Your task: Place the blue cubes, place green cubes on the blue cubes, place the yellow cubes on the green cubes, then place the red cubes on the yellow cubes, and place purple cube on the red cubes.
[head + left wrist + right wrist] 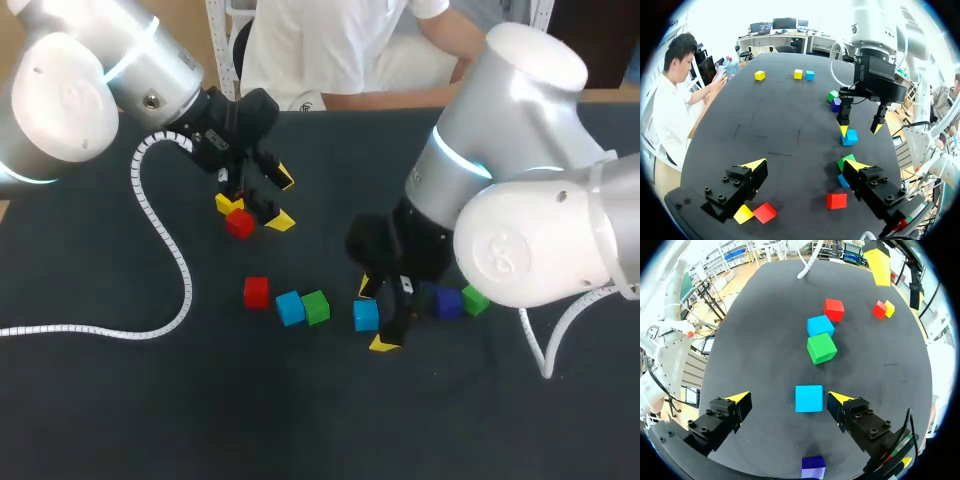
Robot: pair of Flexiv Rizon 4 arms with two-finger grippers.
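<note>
Right wrist view: right claw (788, 397) gapes wide, with a blue cube (809, 398) between its fingers, nearer one and touching neither. Purple cube (813, 466) lies under the wrist. Left claw (806, 164) is wide too, red cube (764, 212) and yellow cube (743, 214) touching beneath one finger.

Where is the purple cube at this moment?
Head view: the purple cube lies right of centre, a green cube beside it on its right, the right gripper to its left.

Matt dark table (100, 400); smooth, seemingly plastic cubes (809, 398); glossy white arm shells (530, 240).
</note>
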